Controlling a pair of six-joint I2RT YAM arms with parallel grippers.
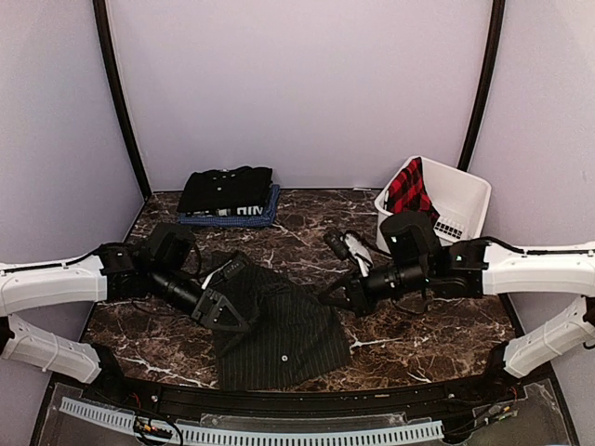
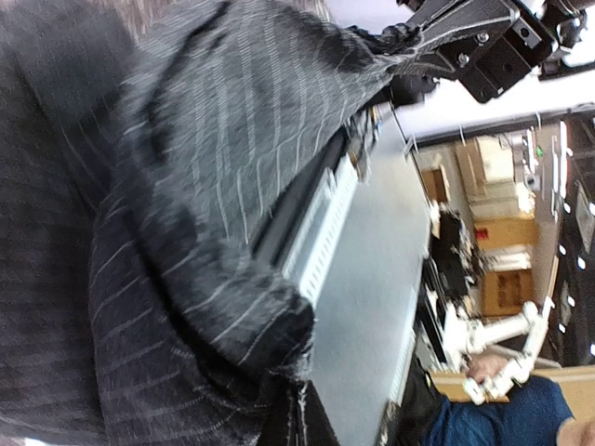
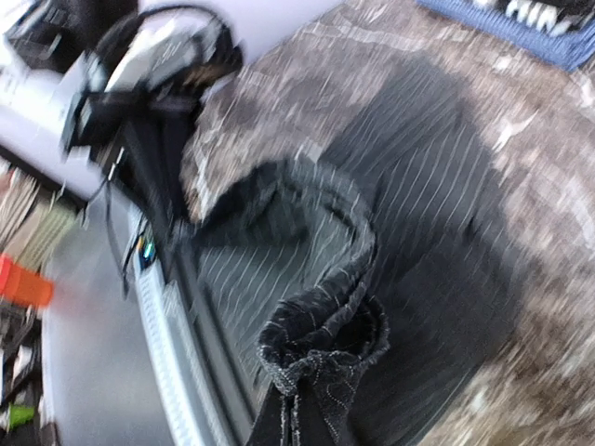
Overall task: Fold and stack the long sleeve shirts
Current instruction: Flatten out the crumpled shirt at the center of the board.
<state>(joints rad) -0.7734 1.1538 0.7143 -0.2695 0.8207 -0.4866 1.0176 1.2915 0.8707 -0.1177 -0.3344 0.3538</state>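
The black pinstriped shirt point(image 1: 279, 334) lies partly folded on the marble table's front middle. My left gripper point(image 1: 220, 311) is shut on its left edge; the left wrist view shows the striped cloth point(image 2: 204, 279) bunched between the jaws. My right gripper point(image 1: 337, 299) is shut on its right edge; the right wrist view shows a wad of cloth point(image 3: 321, 348) pinched in the jaws. A folded black shirt point(image 1: 226, 189) with white lettering lies on the folded blue shirt at the back left.
A white plastic basket point(image 1: 462, 200) at the back right holds a red and black plaid cloth point(image 1: 406, 189). A white perforated rail point(image 1: 279, 432) runs along the near table edge.
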